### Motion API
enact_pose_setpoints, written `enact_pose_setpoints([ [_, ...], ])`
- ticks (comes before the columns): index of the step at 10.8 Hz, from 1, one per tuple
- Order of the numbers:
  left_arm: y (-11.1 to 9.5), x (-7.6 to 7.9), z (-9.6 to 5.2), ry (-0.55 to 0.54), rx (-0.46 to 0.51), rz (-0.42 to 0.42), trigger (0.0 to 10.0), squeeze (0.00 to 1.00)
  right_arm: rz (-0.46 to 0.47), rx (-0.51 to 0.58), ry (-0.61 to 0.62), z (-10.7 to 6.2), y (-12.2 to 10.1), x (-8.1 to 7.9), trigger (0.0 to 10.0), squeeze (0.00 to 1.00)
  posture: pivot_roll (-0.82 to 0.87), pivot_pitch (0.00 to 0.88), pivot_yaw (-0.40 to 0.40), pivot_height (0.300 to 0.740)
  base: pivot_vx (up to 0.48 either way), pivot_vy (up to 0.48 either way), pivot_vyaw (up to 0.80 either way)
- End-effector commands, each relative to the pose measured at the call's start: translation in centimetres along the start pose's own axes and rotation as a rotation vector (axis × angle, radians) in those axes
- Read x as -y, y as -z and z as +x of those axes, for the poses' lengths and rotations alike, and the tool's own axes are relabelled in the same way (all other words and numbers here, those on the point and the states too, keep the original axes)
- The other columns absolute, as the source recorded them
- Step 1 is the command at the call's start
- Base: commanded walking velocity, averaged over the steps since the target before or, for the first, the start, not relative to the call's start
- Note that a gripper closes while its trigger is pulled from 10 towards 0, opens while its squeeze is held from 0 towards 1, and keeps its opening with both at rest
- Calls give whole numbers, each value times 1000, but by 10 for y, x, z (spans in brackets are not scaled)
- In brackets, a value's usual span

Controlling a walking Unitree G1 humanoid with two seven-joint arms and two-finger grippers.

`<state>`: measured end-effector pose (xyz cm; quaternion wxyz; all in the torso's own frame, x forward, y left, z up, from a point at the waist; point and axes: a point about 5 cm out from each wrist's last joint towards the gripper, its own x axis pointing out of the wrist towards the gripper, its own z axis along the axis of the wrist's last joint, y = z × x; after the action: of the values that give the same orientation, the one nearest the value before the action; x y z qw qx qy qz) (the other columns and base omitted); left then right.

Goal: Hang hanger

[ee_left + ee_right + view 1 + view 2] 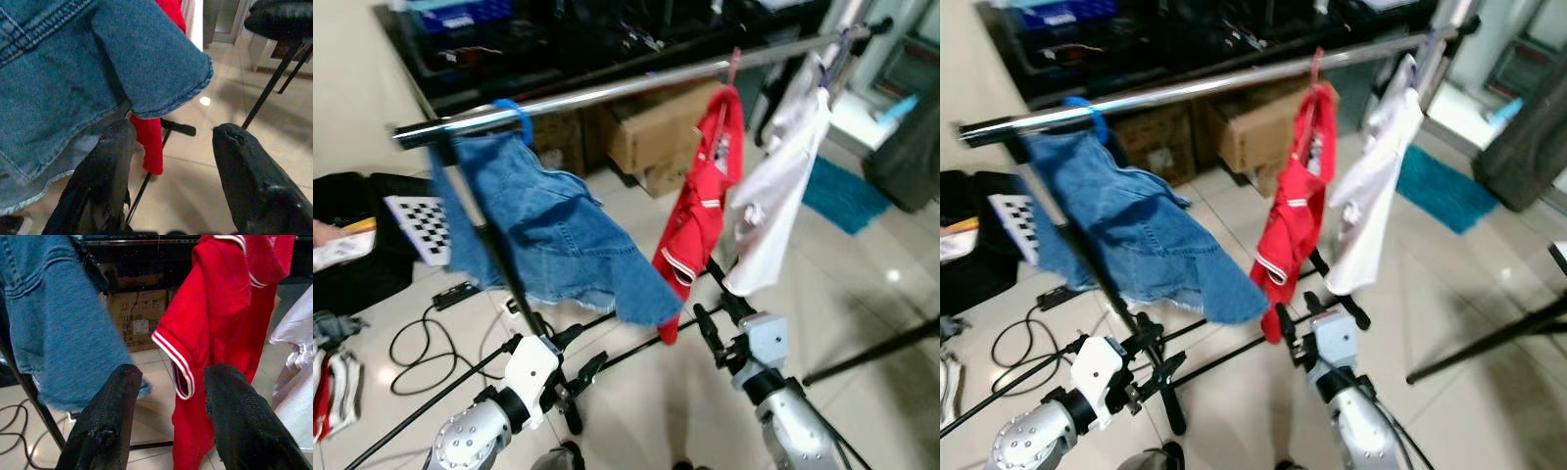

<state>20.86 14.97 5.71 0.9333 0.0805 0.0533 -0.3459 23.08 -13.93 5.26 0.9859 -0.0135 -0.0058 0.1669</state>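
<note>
Both tools [576,358] [715,297] empty, below hung hanger [514,114].

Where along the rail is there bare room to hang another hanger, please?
The widest bare stretch of rail lies between the denim and the red shirt. The red shirt and white shirt crowd the rail's right end.

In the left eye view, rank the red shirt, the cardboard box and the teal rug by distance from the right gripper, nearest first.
1. Red shirt, hanging on the rail just above the right gripper.
2. Cardboard box, on the floor behind the rail.
3. Teal rug, off to the right; nearly as far as the box.
</note>
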Motion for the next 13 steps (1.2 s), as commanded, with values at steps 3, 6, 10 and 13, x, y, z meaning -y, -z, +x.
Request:
enact_pose_setpoints([
  [3,-2,-8,8,-94,32,-16,10000,0,-34,4,9,10,-4,6,10000,0,123,181,-34,740,0,0,0],
  [6,-6,-7,12,-185,65,-65,10000,0,56,-42,53,23,-1,32,10000,0,162,178,-42,740,0,0,0],
  [10,-4,11,28,-46,51,-30,10000,0,-61,-75,137,4,13,48,10000,0,75,133,-3,740,0,0,0],
  [13,-7,-7,42,-132,78,-51,10000,0,-56,-53,239,1,14,51,10000,0,28,98,-11,740,0,0,0],
])
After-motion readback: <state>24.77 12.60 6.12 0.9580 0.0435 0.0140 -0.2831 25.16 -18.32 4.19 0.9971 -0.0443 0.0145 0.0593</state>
